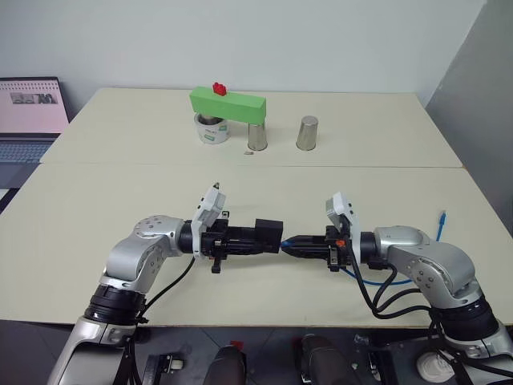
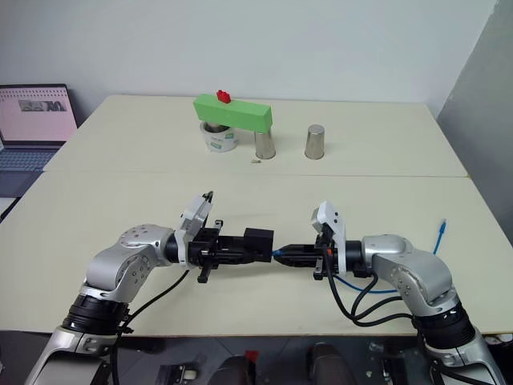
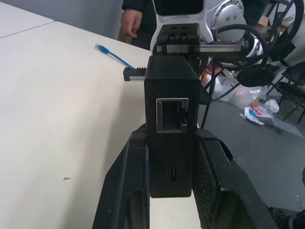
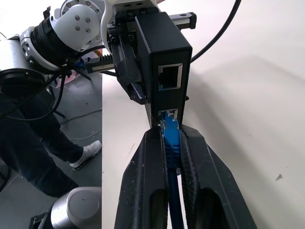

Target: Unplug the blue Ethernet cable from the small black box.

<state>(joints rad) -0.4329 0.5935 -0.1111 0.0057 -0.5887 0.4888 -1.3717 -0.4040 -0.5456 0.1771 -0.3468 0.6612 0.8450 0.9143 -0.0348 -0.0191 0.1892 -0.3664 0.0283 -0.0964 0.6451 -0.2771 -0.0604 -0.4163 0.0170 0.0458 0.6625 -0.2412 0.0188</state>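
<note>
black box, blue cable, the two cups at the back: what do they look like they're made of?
Small black box: matte black plastic, probably moulded; dull, even faces, sharp port cutouts.
Blue Ethernet cable: glossy blue rubbery jacket, likely PVC; plug looks translucent blue plastic.
Two cups: metal, likely steel; silvery sheen with vertical reflections.

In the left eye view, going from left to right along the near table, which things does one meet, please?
Left gripper → small black box → right gripper, shut on the blue Ethernet cable → the cable's free plug end near the table's right edge.
</note>
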